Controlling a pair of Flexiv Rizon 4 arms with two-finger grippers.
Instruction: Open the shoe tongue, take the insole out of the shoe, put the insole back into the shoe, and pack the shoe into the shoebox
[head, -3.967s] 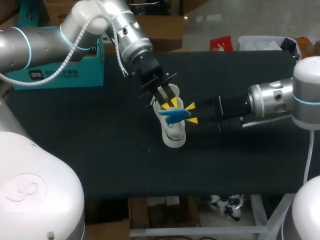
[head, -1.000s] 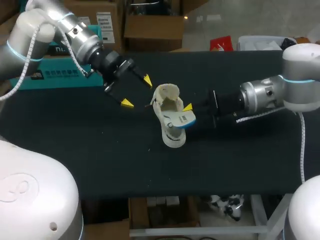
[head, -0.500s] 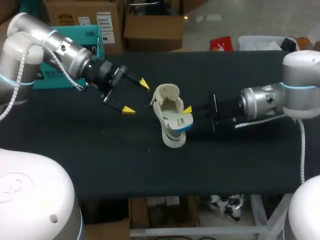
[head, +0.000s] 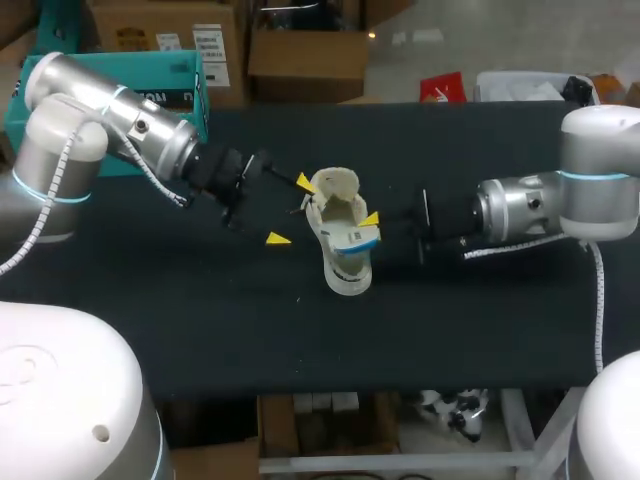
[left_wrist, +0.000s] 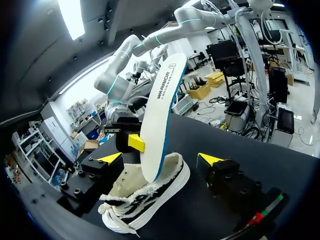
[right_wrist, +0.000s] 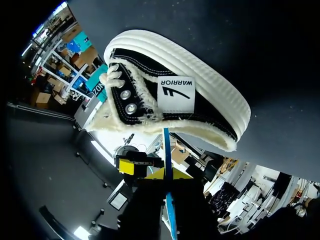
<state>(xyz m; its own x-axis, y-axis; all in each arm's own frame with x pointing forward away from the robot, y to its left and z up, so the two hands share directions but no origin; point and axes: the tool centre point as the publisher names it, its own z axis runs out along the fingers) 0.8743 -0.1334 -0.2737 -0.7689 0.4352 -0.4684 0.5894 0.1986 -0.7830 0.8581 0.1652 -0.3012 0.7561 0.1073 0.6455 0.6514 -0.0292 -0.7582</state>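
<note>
A cream and black sneaker (head: 338, 262) lies on the black table, its opening toward the far side. The white insole with a blue edge (head: 357, 237) stands up out of it, and my right gripper (head: 372, 222) is shut on it, coming in from the right. In the right wrist view the insole (right_wrist: 167, 142) shows edge-on between the fingers of the right gripper (right_wrist: 166, 172), with the sneaker (right_wrist: 180, 95) just ahead. My left gripper (head: 290, 210) is open beside the sneaker's left side. In the left wrist view the insole (left_wrist: 159, 115) and sneaker (left_wrist: 150, 202) sit ahead of its spread tips (left_wrist: 160, 158). The teal shoebox (head: 188, 88) stands at the far left.
The black table (head: 480, 320) stretches wide in front of and to the right of the sneaker. My left arm lies low across the far left, in front of the shoebox. A small white speck (head: 298, 298) lies near the sneaker.
My left gripper has left the spot above the sneaker, swung out left, dropped lower, and now points at the sneaker from the left, now open. The right gripper has closed on the insole, barely shifted.
</note>
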